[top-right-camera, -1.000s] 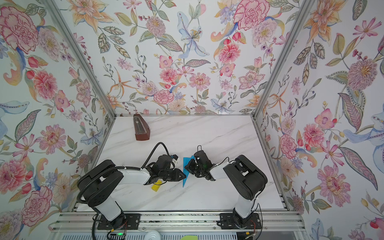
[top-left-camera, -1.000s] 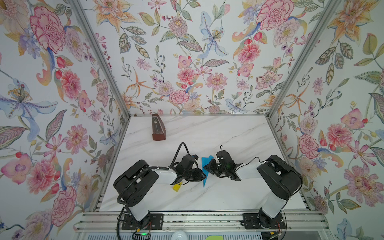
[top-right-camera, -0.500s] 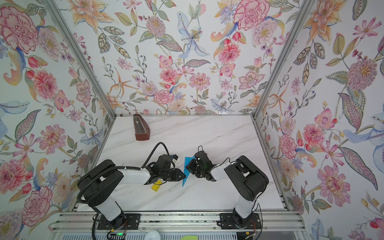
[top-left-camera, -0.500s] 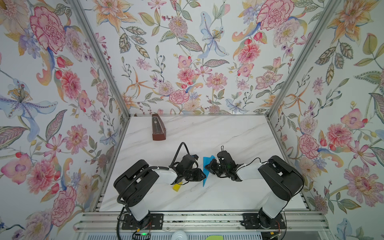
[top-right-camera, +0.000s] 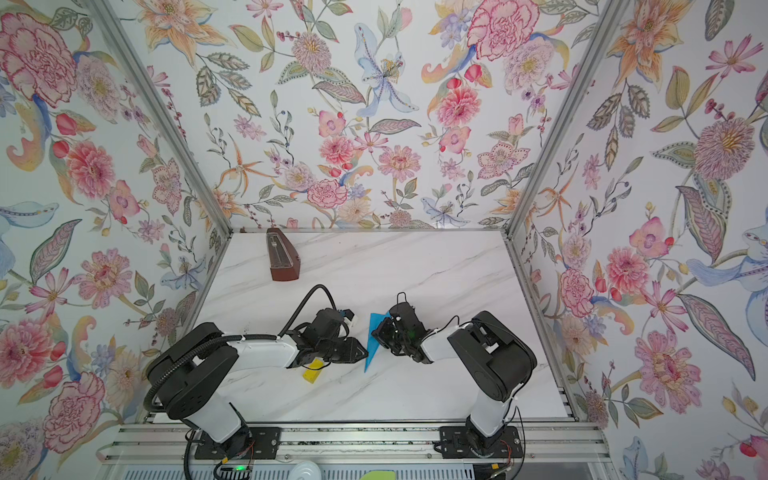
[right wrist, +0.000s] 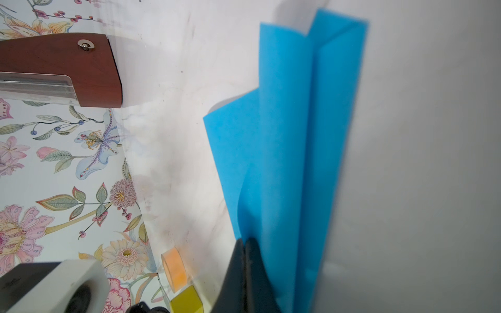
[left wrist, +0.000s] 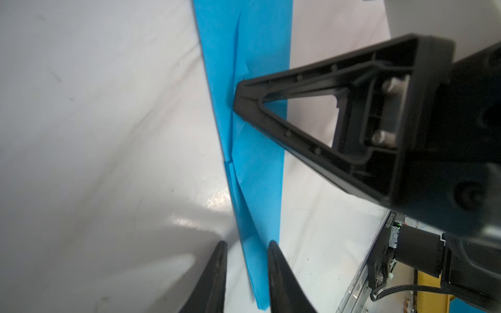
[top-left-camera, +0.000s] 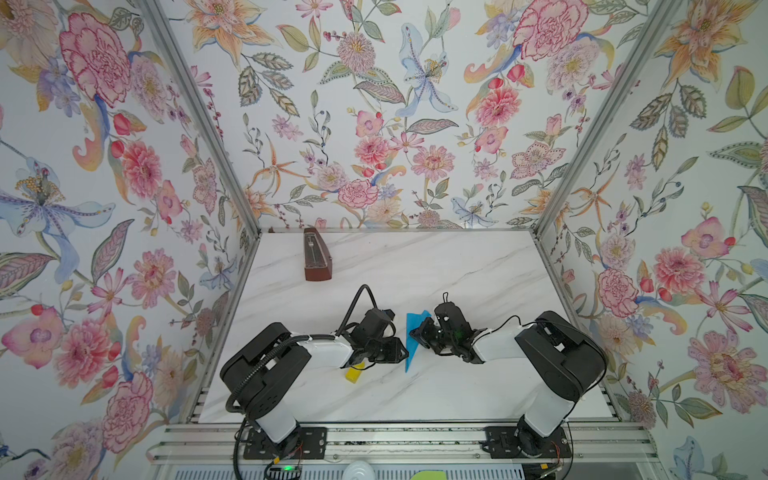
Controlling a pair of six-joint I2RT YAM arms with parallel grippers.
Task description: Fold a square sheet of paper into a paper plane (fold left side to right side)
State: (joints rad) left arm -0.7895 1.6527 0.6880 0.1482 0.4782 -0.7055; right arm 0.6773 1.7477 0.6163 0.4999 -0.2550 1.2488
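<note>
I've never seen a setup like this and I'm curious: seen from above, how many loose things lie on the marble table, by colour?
Blue: 1, the folded paper
Yellow: 1, the small block
Brown: 1, the wooden metronome
Orange: 1, the small thing beside the yellow block
Total: 4

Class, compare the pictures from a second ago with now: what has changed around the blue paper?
The left gripper moved slightly left; the right gripper and the paper's upper edge shifted slightly right. The right gripper stays shut against the folded blue paper; the left gripper stays open astride its narrow end. Yellow block and metronome unmoved.

Blue paper plane [top-right-camera: 374, 321] (pointed) between left gripper [top-right-camera: 361, 353] and right gripper [top-right-camera: 376, 333]
</note>
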